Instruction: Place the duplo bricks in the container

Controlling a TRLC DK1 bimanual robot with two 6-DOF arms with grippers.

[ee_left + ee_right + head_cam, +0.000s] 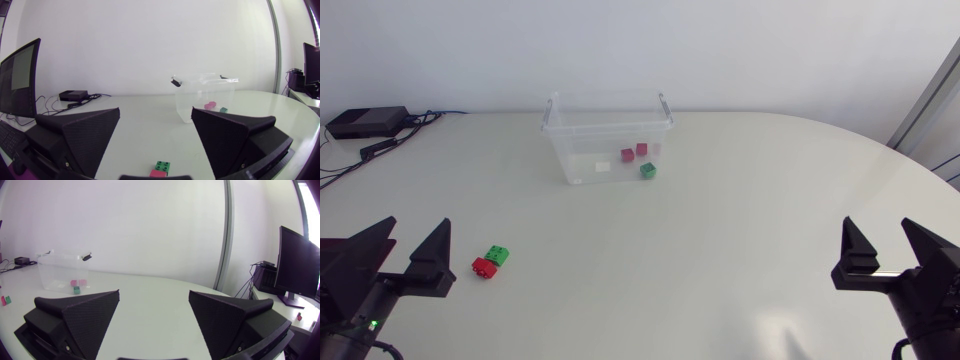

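A clear plastic container (pixel 570 128) stands at the back middle of the table, with two red bricks (pixel 634 152) and a green brick (pixel 647 170) inside. On the table at the front left lie a green brick (pixel 497 254) and a red brick (pixel 485 267), touching each other. My left gripper (pixel 405 257) is open just left of them; in the left wrist view they lie between its fingers, the green brick (pixel 161 165) just beyond the red brick (pixel 158 173). My right gripper (pixel 885 248) is open at the front right, holding nothing.
A black box (pixel 365 122) with cables sits at the table's back left corner. The container (pixel 205 95) stands well ahead of the left gripper, and in the right wrist view the container (pixel 62 270) is far off to the side.
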